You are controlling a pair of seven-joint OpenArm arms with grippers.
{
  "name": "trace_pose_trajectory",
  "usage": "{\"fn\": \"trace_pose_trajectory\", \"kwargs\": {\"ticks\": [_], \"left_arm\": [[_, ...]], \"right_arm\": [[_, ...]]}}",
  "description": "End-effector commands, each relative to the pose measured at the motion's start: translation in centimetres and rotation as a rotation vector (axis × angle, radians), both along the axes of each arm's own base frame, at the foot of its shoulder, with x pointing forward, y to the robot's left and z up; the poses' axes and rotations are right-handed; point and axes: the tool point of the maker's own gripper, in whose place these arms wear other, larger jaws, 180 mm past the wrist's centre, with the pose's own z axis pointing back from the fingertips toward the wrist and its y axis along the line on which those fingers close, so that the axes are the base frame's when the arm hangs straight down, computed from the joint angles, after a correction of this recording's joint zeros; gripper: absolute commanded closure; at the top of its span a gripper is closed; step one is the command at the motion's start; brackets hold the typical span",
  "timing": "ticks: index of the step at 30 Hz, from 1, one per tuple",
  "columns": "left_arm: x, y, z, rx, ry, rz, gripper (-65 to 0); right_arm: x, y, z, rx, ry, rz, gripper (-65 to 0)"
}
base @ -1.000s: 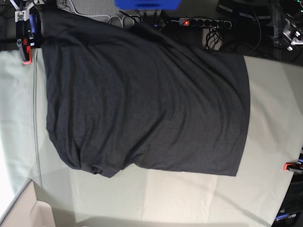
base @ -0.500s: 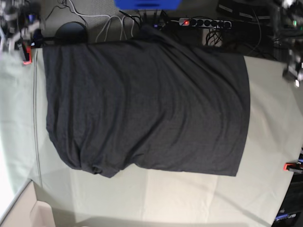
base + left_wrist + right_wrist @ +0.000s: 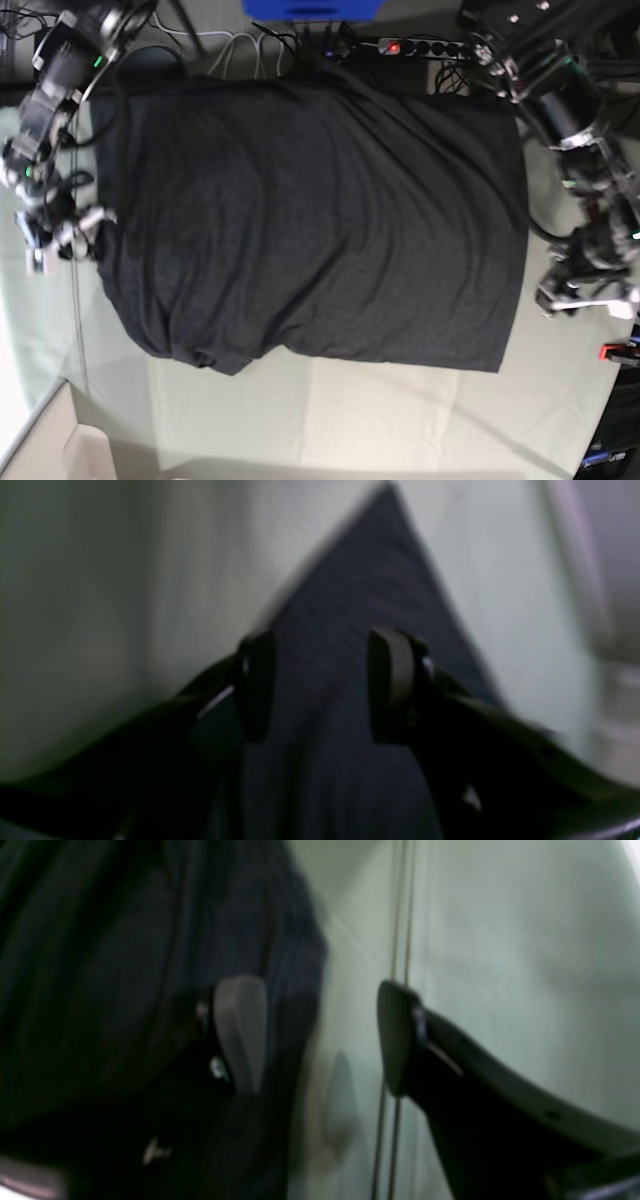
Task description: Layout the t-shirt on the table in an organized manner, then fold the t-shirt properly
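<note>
The big dark t-shirt is lying spread out flat on the pale green table. It is covering most of the middle of the table. Its far edge is reaching the table's back edge, near a power strip and some cables behind the table. One lower corner of the shirt is looking a bit bunched up and wrinkly.

The right gripper is sitting at the shirt's side edge, on the left in the base view. In the right wrist view its jaws are standing wide apart, with nothing between them. One of the fingers is over the dark cloth, and the other is over the bare table (the picture is blurry).

The left gripper is hanging just beside the shirt's other side edge, over the bare table. In the left wrist view its jaws are standing apart too. Flat dark cloth of the shirt is showing in the gap between them, but the jaws are not squeezing it.

A small red clamp is sitting at the table's edge near the left gripper.
</note>
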Motion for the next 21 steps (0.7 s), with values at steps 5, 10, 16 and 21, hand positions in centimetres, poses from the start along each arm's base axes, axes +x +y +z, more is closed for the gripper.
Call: {"fn": "trace_pose_trajectory", "kwargs": {"ticks": [5, 10, 16, 21], "left_arm": [[4.0, 0.2, -0.3, 0.238, -0.121, -0.044, -29.4], [4.6, 1.0, -2.5, 0.33, -0.149, -0.032, -29.4], [4.0, 1.7, -5.7, 0.31, -0.069, -0.013, -29.4], [4.1, 1.8, -6.5, 0.307, -0.048, -0.012, -29.4]], "right_arm": [[5.4, -1.0, 1.1, 0.034, -0.016, 0.048, -35.8], [7.8, -0.6, 0.4, 0.119, 0.027, 0.054, -35.8], [8.6, 0.9, 0.0, 0.158, 0.038, 0.069, -35.6], [8.5, 2.7, -0.9, 0.151, 0.068, 0.12, -34.2]]}}
